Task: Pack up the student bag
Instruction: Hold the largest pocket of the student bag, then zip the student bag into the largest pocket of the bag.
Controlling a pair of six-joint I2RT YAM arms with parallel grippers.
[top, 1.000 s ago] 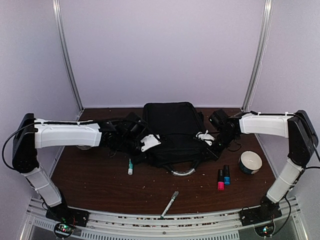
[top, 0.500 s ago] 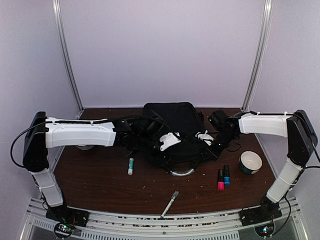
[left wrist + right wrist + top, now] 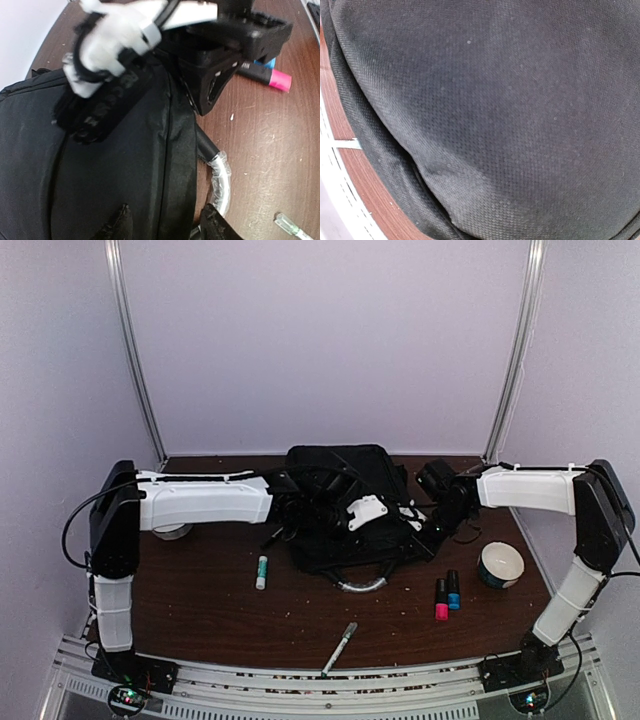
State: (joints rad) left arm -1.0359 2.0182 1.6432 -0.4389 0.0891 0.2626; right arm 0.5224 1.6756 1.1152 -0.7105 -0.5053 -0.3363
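The student bag is a big black fabric backpack lying flat at the table's middle back, its plastic-wrapped grey loop handle pointing toward me. My left gripper reaches across the bag; in the left wrist view its gripper stands open, one dark fingertip over the bag and the other beside the handle. My right gripper rests on the bag's right edge. Black fabric fills the right wrist view and hides its fingers; I cannot tell whether fabric is pinched.
A green-capped stick lies left of the bag. A pen lies near the front edge. Pink and blue markers sit front right, beside a white bowl. A grey round object shows under my left arm.
My left arm has swung rightward, from the bag's left side to over its middle and right part. The right arm and the bag have stayed put.
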